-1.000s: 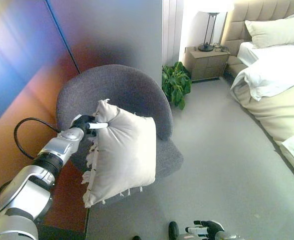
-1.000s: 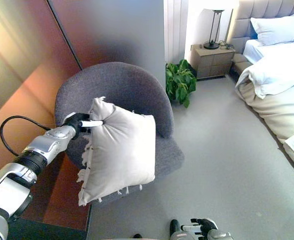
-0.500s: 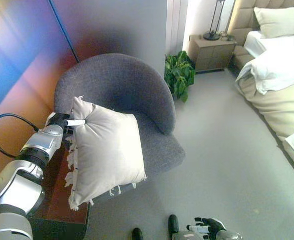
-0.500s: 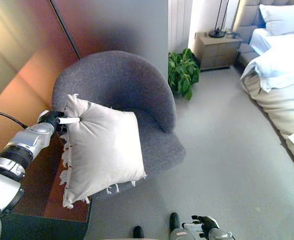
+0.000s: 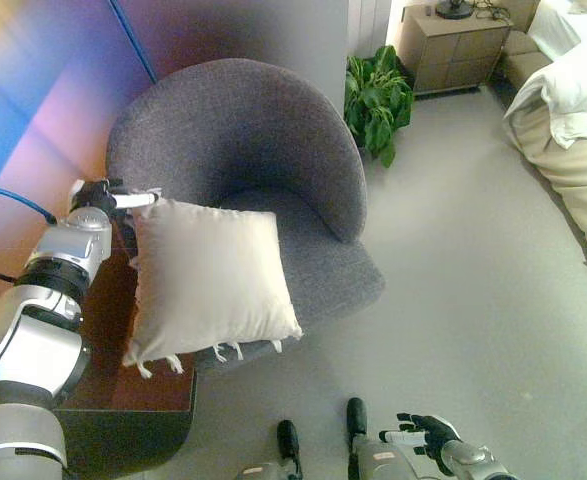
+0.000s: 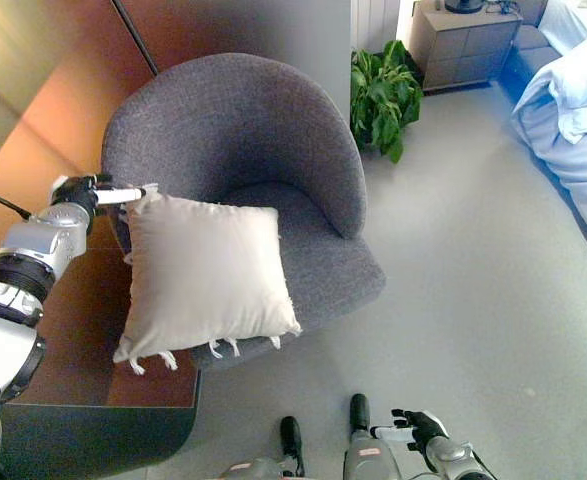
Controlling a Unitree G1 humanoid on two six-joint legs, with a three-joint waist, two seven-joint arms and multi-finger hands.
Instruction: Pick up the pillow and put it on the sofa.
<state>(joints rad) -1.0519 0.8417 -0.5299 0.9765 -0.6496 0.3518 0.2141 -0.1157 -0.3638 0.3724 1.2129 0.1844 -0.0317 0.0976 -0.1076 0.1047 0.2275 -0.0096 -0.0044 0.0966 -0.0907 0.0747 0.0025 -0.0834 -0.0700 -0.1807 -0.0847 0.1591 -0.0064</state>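
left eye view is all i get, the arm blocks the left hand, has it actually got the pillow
observer: No. In the right eye view the left hand sits beside the chair rim, with its fingers letting go of the pillow at its top left corner.
operator: ok and whats under the pillows low left corner, arm covers that side for me
observer: The right eye view shows more of the brown table top there. The tasselled lower left corner lies over it and the rest lies over the chair seat. I cannot tell whether the pillow rests on either.
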